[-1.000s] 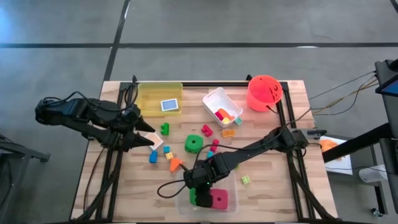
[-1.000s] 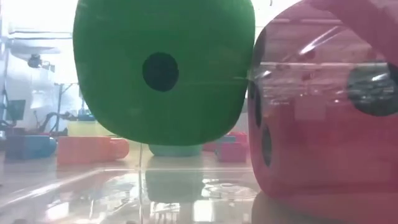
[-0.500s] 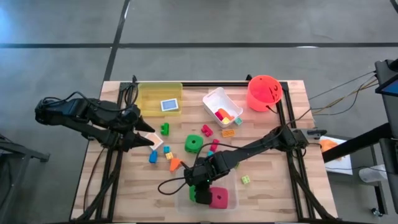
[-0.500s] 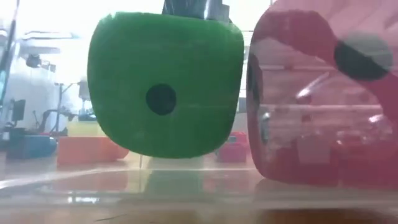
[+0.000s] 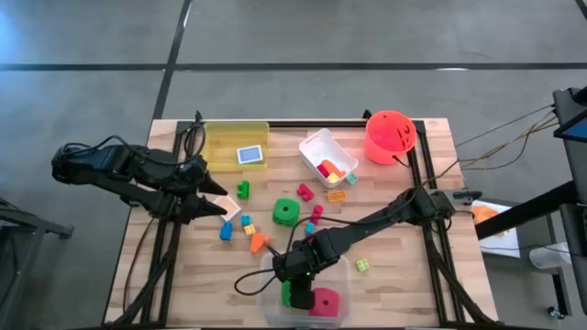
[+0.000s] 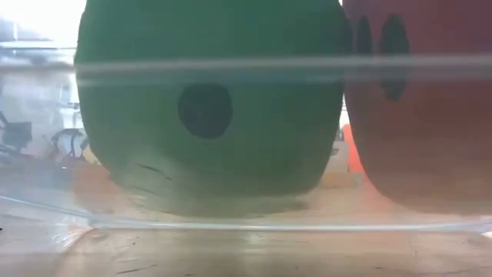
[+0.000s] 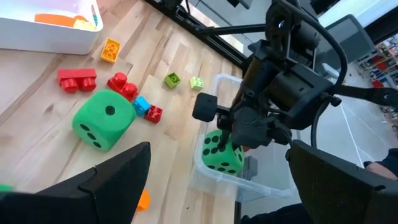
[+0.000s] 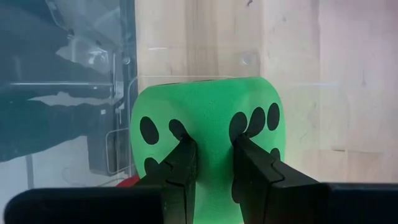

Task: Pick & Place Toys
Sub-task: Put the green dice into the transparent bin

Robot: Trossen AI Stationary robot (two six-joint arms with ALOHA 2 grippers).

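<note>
Two dice share the clear plastic tub [image 5: 271,307]; my right gripper [image 8: 210,163] pinches the green dotted foam die [image 8: 208,124] inside, left gripper [image 5: 218,209] waiting wide open.

The pink die [image 6: 419,108] runs off the low view at three o'clock — the right gripper [image 5: 292,275] covers part of the green die [image 5: 295,295].

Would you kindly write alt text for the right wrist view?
The right end effector pinches a green dotted die, its fingers pressed into the soft top, inside a clear tub on the wooden table.
</note>
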